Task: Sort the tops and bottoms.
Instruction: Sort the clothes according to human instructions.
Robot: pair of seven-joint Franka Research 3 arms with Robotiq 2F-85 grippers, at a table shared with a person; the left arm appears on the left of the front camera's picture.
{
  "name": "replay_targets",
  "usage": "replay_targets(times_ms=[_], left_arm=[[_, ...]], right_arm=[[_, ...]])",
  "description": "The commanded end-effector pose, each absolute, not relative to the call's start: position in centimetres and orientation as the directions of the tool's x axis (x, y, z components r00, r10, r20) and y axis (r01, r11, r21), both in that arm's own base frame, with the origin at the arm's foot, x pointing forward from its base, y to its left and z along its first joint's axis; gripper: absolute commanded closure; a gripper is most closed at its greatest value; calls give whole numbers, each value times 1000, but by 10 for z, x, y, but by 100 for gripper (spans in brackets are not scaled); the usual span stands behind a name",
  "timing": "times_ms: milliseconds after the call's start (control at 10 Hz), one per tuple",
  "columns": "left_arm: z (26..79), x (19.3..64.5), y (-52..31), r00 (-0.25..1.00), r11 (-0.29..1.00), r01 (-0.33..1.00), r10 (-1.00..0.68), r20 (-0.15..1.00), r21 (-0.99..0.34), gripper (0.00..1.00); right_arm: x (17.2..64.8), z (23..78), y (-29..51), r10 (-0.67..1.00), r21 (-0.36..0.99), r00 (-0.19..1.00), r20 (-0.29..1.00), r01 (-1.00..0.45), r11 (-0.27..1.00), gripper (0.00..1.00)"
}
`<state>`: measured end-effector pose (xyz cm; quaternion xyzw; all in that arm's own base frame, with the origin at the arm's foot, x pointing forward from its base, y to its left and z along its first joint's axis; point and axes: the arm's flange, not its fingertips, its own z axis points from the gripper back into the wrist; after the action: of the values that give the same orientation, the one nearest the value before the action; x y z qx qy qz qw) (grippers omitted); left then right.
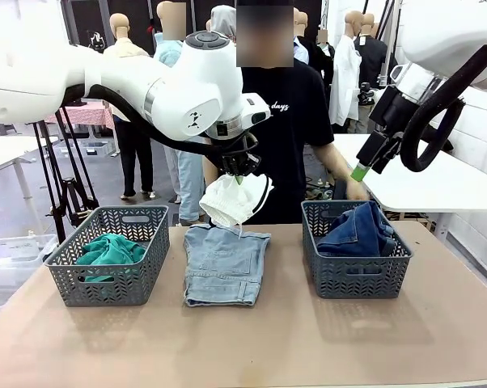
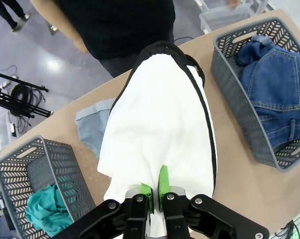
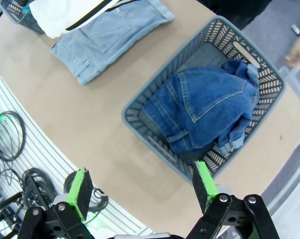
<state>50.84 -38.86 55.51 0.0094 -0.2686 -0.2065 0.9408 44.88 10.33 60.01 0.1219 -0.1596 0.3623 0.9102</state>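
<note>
Left gripper (image 2: pixel 154 188) fingers pinch white shorts (image 2: pixel 160 124) above the bench (image 1: pixel 308 339), likely bound for the jeans (image 1: pixel 353 230) basket (image 1: pixel 357 279); right gripper (image 3: pixel 141 184) fingers spread.

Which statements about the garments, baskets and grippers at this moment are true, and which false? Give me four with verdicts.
1. The left gripper is shut on the white shorts with black trim, which hang clear of the table. True.
2. The teal-green fabric garment shares a basket with the dark blue denim jeans. False: the garment lies in the left grey plastic basket, the jeans in the right grey plastic basket.
3. The light blue denim shorts lie flat on the table between the two baskets. True.
4. The right gripper is shut on the jeans. False: it is open and empty, above the jeans' basket.
</note>
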Motion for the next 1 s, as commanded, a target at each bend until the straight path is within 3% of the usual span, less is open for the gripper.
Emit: replay_targets(times_ms=[0, 900], left_arm=[[558, 508, -386, 769, 916, 380, -390, 507, 129, 100], [558, 508, -386, 769, 916, 380, -390, 507, 129, 100]], right_arm=[[449, 600, 104, 621, 106, 686, 378, -699, 707, 0], [449, 600, 104, 621, 106, 686, 378, -699, 707, 0]])
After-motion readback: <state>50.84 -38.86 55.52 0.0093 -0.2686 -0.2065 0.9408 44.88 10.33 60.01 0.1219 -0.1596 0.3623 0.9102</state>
